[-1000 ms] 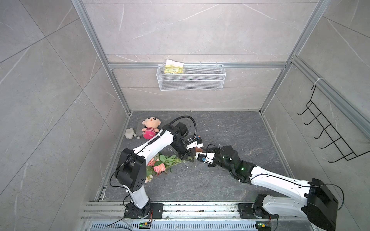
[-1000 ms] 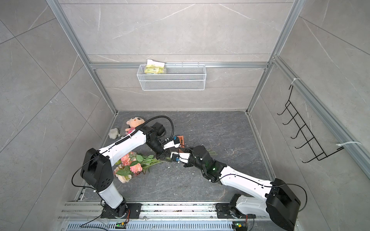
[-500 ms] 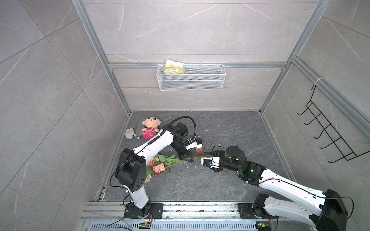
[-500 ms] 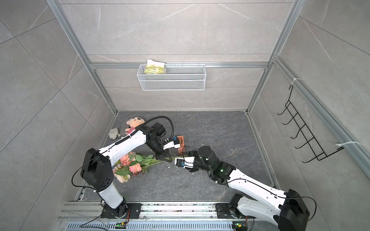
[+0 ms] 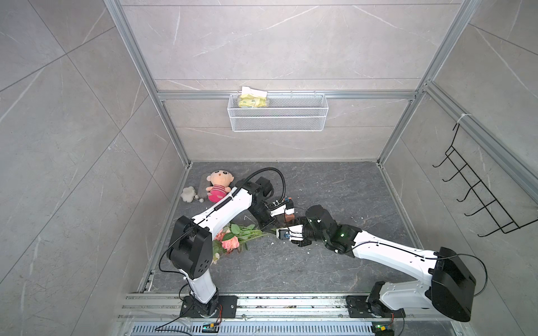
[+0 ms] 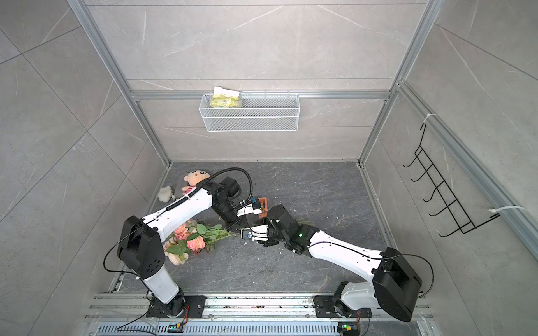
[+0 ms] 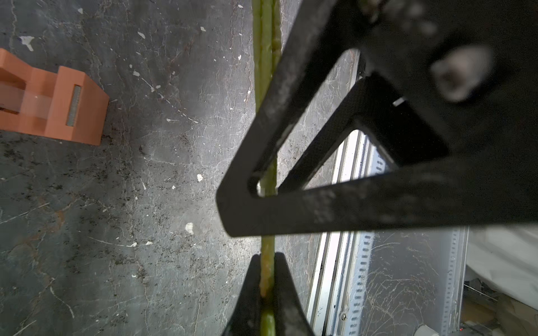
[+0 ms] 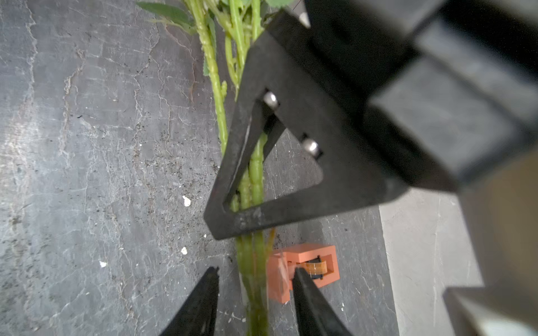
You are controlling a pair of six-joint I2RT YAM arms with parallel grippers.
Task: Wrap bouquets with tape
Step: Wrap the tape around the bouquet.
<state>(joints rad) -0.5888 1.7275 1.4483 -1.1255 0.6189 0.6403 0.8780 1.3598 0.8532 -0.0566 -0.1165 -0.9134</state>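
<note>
The left gripper is pinching the thin, knobbly green stems of the bouquet, fingers fully closed; its pink and peach blooms are lying well away. The right gripper is straddling the stems, fingers parted, gripping nothing. The orange tape dispenser is sitting near one fingertip.

I note: dispenser is matt orange plastic, its tape clear and glossy. Under the dispenser, floor: dark veined stone, matt, gritty. Beside the dispenser, stems: ribbed green plastic. Matt black: left gripper fingers.
</note>
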